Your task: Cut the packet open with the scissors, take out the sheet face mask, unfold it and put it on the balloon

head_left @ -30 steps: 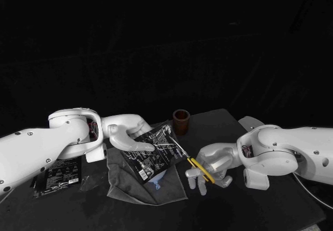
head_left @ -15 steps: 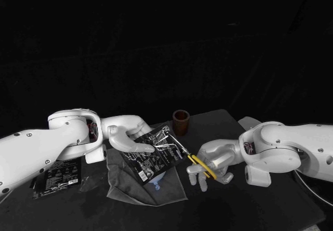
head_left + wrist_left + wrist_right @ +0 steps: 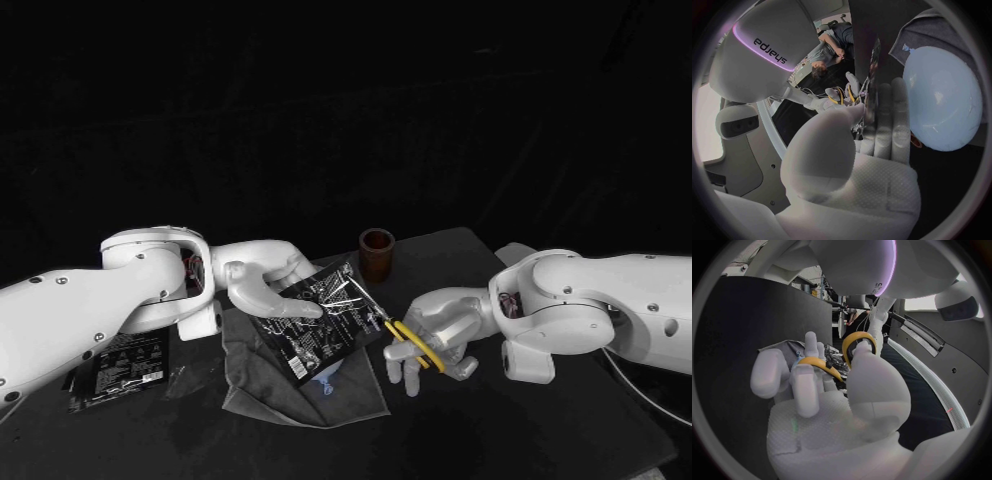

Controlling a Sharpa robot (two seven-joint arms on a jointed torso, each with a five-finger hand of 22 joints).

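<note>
My left hand (image 3: 265, 284) holds a black printed packet (image 3: 317, 322) tilted above the table, thumb on its face. In the left wrist view the packet (image 3: 872, 70) stands edge-on past the left hand (image 3: 862, 150). My right hand (image 3: 434, 337) grips the scissors (image 3: 410, 343) by their yellow handles, and the blades reach up to the packet's right edge. The scissors' yellow handles (image 3: 853, 344) loop around the right hand's fingers (image 3: 803, 375). A pale blue balloon (image 3: 327, 379) peeks out under the packet, and in the left wrist view the balloon (image 3: 943, 98) is large beside the fingers.
A grey cloth (image 3: 268, 388) lies under the balloon on the black table (image 3: 505, 430). A brown cup (image 3: 376, 253) stands behind the packet. Another black packet (image 3: 123, 365) lies flat at the left, under my left arm.
My right hand has barely moved the scissors, still at the packet's edge. The left hand keeps the packet in nearly the same place.
</note>
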